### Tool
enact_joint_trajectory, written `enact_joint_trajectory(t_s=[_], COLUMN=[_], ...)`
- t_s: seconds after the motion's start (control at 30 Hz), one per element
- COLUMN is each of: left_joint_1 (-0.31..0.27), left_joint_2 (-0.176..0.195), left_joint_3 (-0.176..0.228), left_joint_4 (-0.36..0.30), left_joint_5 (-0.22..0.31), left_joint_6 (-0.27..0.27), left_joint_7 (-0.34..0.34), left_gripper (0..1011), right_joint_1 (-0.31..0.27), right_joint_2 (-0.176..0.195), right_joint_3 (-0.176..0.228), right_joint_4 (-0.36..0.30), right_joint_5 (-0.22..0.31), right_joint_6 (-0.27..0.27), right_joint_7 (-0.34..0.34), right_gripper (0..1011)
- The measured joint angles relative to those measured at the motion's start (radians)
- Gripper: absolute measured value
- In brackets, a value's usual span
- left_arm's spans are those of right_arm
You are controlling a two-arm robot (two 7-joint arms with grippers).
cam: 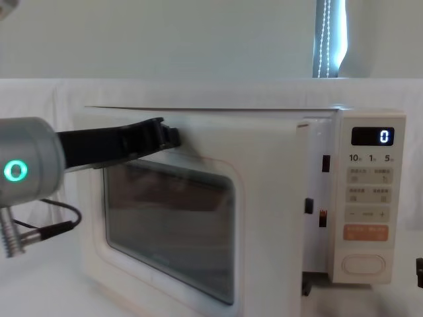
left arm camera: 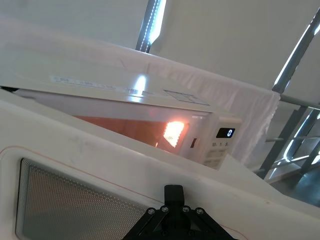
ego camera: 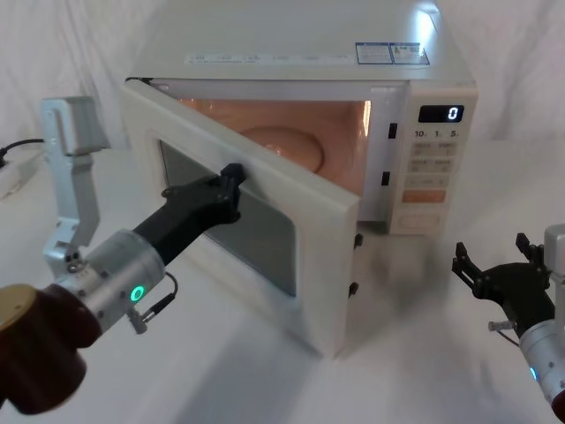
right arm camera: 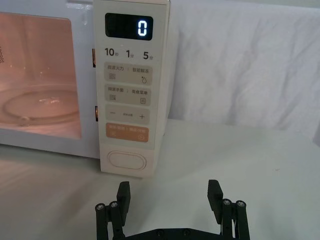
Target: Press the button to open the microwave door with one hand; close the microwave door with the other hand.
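Note:
The cream microwave door (ego camera: 328,256) with its dark window stands partly open, swung out to the left, and the lit orange cavity shows behind it. My left gripper (ego camera: 233,179) is shut, and its tip rests against the door's outer face (left arm camera: 95,162) near the window's upper edge (cam: 198,173). The button (right arm camera: 127,160) is the wide pill-shaped key at the bottom of the control panel (ego camera: 417,223). Facing it, a short way back and low over the table, my right gripper (right arm camera: 169,194) is open with nothing between its fingers (ego camera: 493,258).
The microwave (ego camera: 309,62) stands on a white cloth-covered table. Its display (right arm camera: 142,28) reads 0, and an orange key (right arm camera: 127,132) sits just above the button. A glass turntable (right arm camera: 40,107) lies inside. At the far left lies a white power strip (ego camera: 13,172).

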Motion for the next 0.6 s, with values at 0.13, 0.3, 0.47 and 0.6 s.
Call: enact_joint_trajectory(t_s=[0.13, 0.3, 0.47, 0.6], left_joint_1=[-0.035, -0.083, -0.122, -0.148], left_joint_2=[-0.01, -0.024, -0.042, -0.056], left_joint_3=[0.028, 0.067, 0.091, 0.102], left_joint_4=[0.039, 0.092, 0.135, 0.161], left_joint_5=[0.013, 0.036, 0.056, 0.067], left_joint_6=[-0.013, -0.026, -0.034, -0.036], left_joint_7=[0.014, 0.026, 0.031, 0.032], left_gripper=[0, 0, 0, 0], right_joint_1=[0.0, 0.0, 0.0, 0.0], right_joint_2=[0.0, 0.0, 0.0, 0.0], right_joint_3=[0.0, 0.0, 0.0, 0.0], right_joint_4=[0.0, 0.0, 0.0, 0.0], right_joint_5=[0.0, 0.0, 0.0, 0.0], right_joint_6=[0.0, 0.0, 0.0, 0.0], right_joint_7=[0.0, 0.0, 0.0, 0.0], right_gripper=[1002, 1002, 1002, 1002])
